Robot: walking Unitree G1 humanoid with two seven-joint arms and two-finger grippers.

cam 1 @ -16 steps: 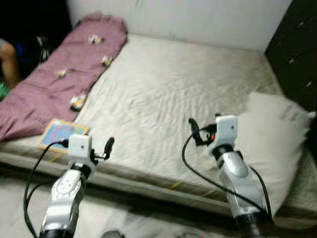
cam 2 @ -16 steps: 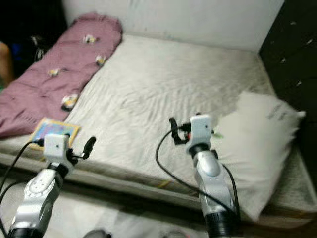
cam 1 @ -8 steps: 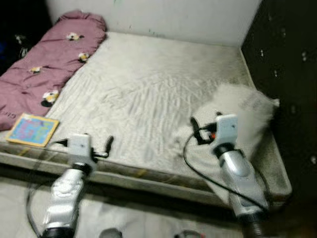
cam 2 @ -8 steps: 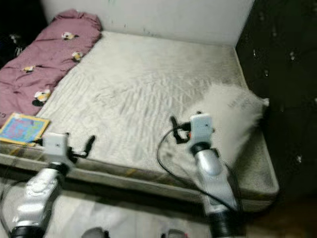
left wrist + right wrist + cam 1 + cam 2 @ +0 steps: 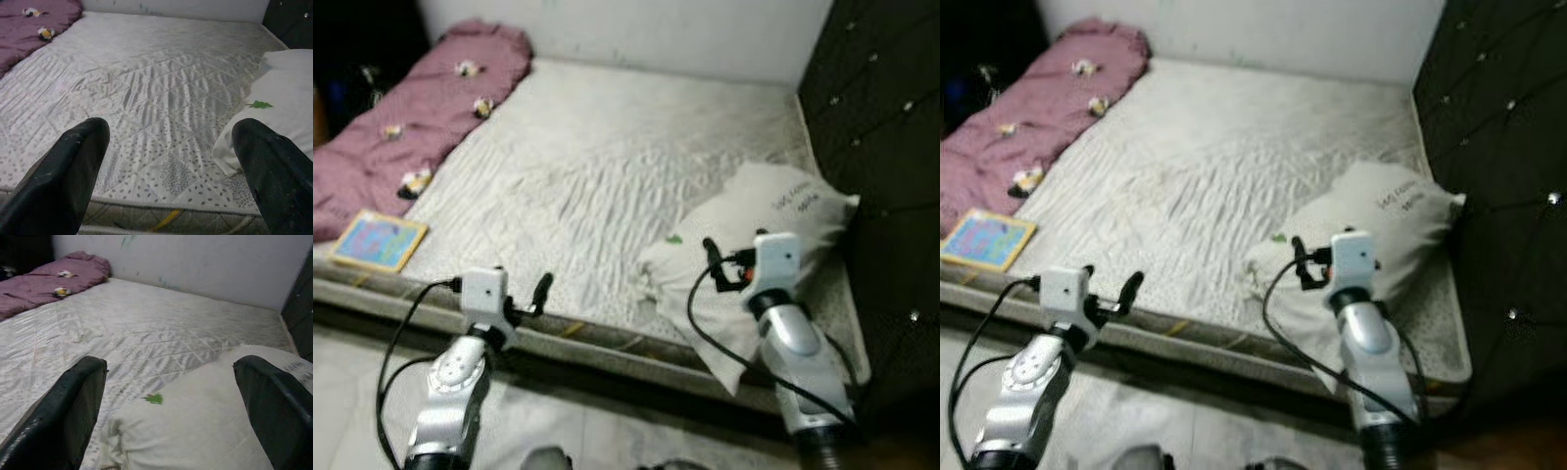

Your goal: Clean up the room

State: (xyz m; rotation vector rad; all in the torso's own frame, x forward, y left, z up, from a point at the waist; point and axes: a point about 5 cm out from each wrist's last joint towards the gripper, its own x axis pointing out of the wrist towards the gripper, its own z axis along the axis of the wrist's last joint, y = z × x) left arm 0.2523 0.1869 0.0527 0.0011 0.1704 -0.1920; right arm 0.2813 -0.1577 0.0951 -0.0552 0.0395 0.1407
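A: Left eye view, what lines the mattress (image 5: 607,157) edges?
B: Book (image 5: 379,241) at the near left edge; left gripper (image 5: 540,290), fingers wide, over the near edge; right gripper (image 5: 713,257), fingers wide, above the pillow (image 5: 773,211) at the right edge.

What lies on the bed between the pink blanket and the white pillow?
Only bare quilted mattress lies between the pink blanket and the white pillow, as the left eye view shows.
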